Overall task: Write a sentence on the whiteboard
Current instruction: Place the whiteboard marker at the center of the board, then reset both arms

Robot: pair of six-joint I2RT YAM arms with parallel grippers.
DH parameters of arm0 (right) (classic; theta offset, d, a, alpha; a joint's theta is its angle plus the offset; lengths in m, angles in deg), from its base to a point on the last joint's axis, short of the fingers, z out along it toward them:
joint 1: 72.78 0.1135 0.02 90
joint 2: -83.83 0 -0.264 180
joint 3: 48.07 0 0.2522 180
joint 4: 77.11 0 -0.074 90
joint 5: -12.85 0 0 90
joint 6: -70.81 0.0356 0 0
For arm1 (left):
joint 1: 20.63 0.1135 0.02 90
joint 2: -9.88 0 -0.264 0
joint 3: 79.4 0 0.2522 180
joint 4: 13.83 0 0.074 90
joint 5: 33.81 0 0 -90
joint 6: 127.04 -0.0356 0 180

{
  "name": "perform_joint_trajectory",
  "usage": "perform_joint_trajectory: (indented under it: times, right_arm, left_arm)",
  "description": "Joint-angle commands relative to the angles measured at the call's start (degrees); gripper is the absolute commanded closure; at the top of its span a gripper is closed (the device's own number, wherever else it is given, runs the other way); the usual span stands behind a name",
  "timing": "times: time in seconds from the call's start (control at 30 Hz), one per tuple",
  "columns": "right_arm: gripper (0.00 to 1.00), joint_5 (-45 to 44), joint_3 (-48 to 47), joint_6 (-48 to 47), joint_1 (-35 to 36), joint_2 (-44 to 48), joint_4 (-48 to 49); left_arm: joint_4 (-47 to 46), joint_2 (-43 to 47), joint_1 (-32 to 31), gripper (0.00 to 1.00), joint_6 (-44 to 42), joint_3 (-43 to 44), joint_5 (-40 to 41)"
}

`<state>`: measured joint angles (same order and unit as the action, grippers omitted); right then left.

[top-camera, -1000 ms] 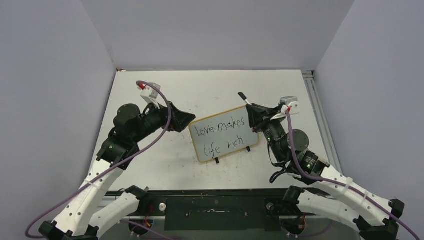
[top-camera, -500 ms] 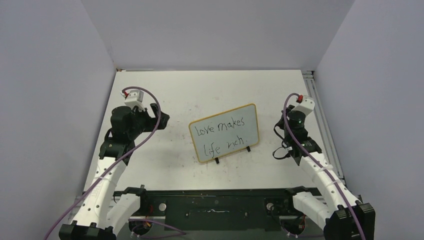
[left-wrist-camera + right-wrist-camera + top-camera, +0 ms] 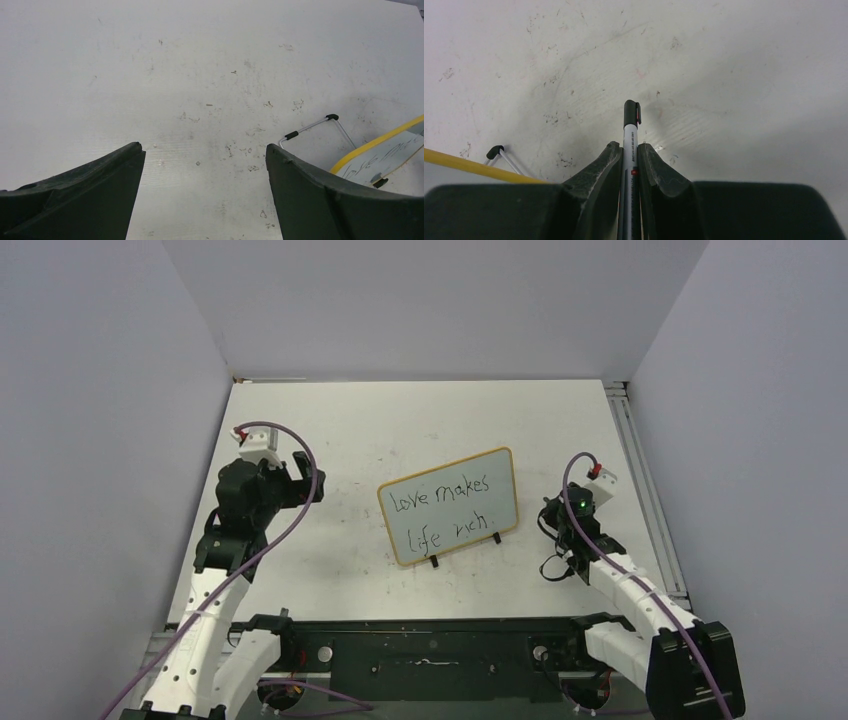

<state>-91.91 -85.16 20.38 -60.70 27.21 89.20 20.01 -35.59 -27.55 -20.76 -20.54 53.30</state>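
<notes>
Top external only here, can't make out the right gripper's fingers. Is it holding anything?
Observer: Yes. The right wrist view shows the right gripper shut on a marker, its black end with a clip sticking out past the fingertips.
Operator: And the left one?
Observer: The left wrist view shows the left gripper open, with only bare table between its fingers.

A robotics lab test cell: bare grey walls (image 3: 430, 300) enclose a scuffed white counter (image 3: 400, 420) bearing robot arms (image 3: 212, 585).
</notes>
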Motion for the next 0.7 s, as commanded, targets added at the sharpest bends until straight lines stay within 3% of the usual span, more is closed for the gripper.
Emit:
perform_joint_trajectory:
  times: [0.0, 0.3, 0.37, 0.43, 0.67]
  right_arm:
    - [0.84, -1.42, -0.02, 4.74, -0.12, -1.92, 2.65]
    - [0.28, -3.26, -0.73, 3.62, -0.12, 1.29, 0.13]
    - [0.11, -3.66, -1.83, 1.91, -0.14, 2.39, -2.33]
    - [0.02, -4.02, -3.60, -0.60, -0.09, 3.09, -4.00]
    - [0.10, -1.54, -11.32, -14.26, 0.83, 5.26, -7.50]
  left_arm:
    - [-0.91, 1.70, 0.33, 0.10, -1.15, -0.26, 2.42]
    - [-0.57, 2.71, 0.33, 0.07, -1.24, -0.51, 6.46]
    - [-0.77, 3.29, 0.33, 0.07, -1.08, -0.52, 7.13]
    - [-1.32, 4.09, 0.33, 0.06, -0.79, -0.84, 8.01]
    - [-1.16, 5.66, 0.34, 0.03, 2.84, 0.44, 14.92]
